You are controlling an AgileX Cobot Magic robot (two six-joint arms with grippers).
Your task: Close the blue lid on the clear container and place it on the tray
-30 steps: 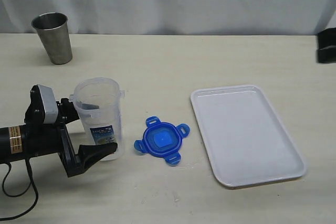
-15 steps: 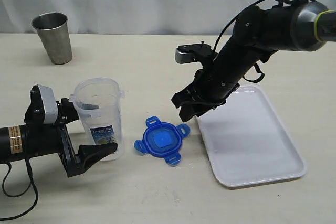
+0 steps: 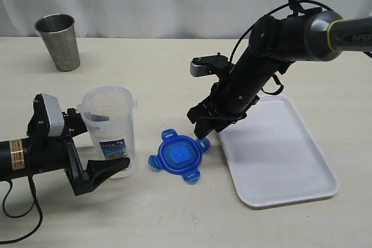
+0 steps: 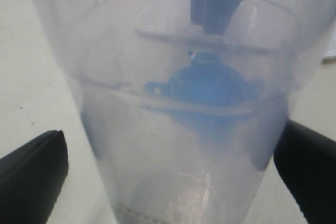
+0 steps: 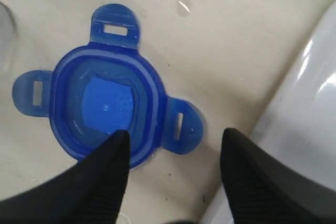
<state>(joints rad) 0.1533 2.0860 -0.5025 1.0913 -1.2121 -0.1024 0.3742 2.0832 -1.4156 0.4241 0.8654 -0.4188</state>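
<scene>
Tall clear plastic container (image 3: 109, 126) with a printed label, upright on the pale tabletop (image 3: 174, 74), left hand (image 3: 107, 143) spread wide around it (one finger on each side), translucent blue four-flap lid (image 3: 179, 155) flat between the container and the flat white rectangular tray (image 3: 273, 149), right hand (image 3: 204, 133) just over the lid's tray-side flap, fingers parted, holding nothing.

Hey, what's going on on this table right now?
Two robot arms are getting ready to lid a container. The left pincer sits open around the clear container, which stands upright with no lid on. The right pincer, also open, hovers just above the blue lid, which lies flat on the table between the container and the tray. The lid is not gripped yet.
</scene>
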